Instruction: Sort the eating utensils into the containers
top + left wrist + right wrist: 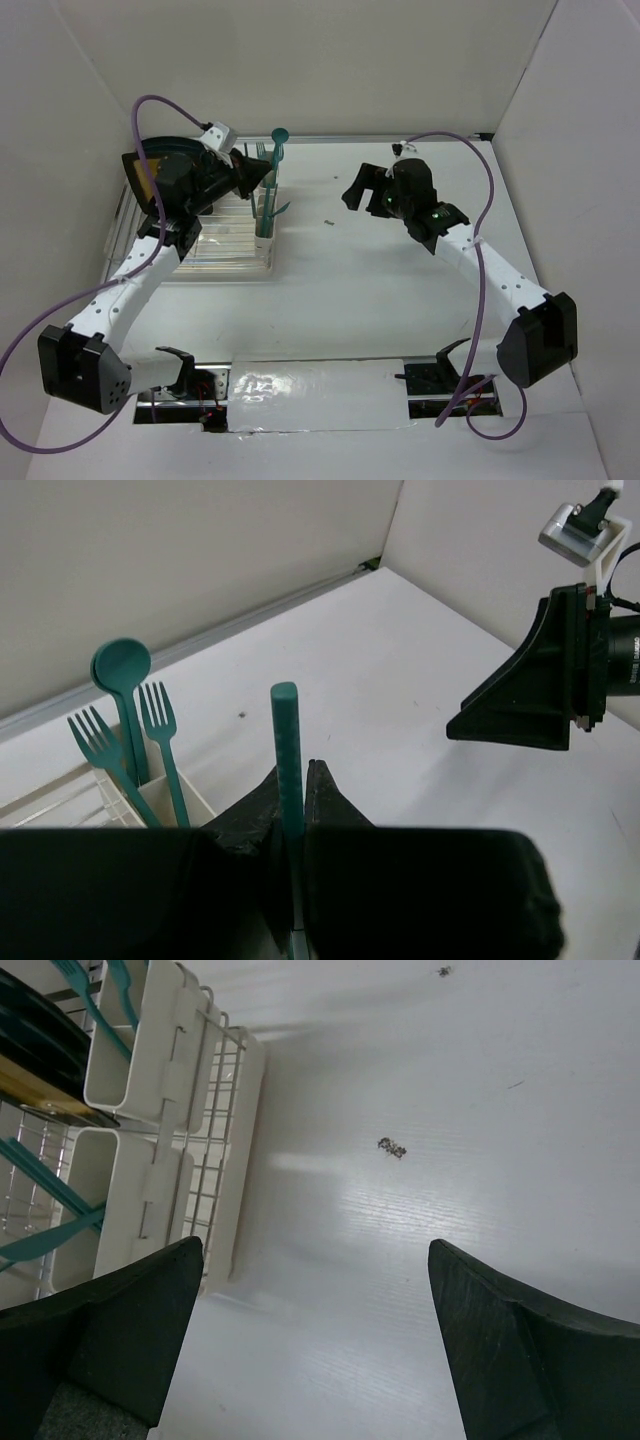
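Plate: yellow and black, stood on edge at the far left of the rack; no part is taken in the sorting.
Rack: clear wire, set on the left half of the table; the cups are mounted along its right side.
Left gripper: closed tight on a teal utensil and held close beside the cups.
Utensil: gripped partway along, handle end up and near upright. Its working end is hidden below the fingers, so its kind cannot be told.
Cups: cream-white and joined in a row. Two forks and two spoons are already stood in them, heads up.
Step in hand: judged to be the lowering of the held piece into its cup.
How it is best done: the piece should be kept upright and centred over one opening, with the cup chosen by kind. The lower end should be brought below the rim before the fingers are parted. Room should be left for the standing forks so that none is tipped out.
Speck: a small dark mark on the bare table between the rack and the right arm; it is to be left alone.
Right gripper: spread fully with nothing between the fingers, hovering over bare table just right of the rack. It is best kept out of the left arm's path.
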Available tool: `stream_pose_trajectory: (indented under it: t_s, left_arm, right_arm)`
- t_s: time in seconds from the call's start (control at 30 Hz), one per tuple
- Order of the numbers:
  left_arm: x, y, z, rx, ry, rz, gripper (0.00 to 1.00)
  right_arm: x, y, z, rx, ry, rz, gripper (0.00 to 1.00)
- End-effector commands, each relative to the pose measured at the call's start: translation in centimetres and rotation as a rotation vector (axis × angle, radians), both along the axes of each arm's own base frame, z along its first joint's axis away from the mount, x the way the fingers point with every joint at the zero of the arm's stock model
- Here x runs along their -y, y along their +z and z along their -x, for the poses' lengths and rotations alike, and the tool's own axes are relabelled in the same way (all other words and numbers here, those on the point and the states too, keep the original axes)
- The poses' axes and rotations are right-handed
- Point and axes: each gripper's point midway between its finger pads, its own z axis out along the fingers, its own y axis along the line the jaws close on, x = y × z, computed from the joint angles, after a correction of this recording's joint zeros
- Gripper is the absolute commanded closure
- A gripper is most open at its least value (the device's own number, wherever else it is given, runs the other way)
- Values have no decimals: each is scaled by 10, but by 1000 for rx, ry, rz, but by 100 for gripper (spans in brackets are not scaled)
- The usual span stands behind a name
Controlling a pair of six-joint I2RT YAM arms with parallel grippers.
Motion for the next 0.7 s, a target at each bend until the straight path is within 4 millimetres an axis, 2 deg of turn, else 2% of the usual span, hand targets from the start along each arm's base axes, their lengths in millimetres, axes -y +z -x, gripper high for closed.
stream_pose_trajectory:
  t_s: [0.0,0.13,0.17,0.2,0.3,0.4,0.43,0.57,0.6,0.67]
  left_arm:
    - [0,21,-9,128,7,18,100]
    - [4,7,-13,103,2,18,100]
    - [4,-3,-13,80,0,16,100]
    - [4,-7,-12,70,-3,14,100]
    - [2,-23,-9,37,3,11,100]
    - [2,-31,-6,18,3,23,98]
    - [5,-31,-3,20,-14,23,97]
    - [7,-36,-1,15,-31,30,90]
    - [8,-39,-1,6,-30,32,87]
    - [9,-41,-1,-1,-33,26,73]
  right_arm:
    - [8,18,-7,59,-46,-3,0]
    - [11,19,-10,68,-60,11,0]
    - [12,16,-10,56,-61,17,0]
    - [13,19,-13,61,-68,13,0]
    - [12,12,-15,26,-70,26,0]
    - [11,9,-15,14,-63,22,0]
    - [7,14,-15,34,-43,14,0]
    - [6,26,-13,84,-31,-10,0]
    - [6,26,-13,85,-31,-8,0]
    - [7,24,-11,74,-27,-7,0]
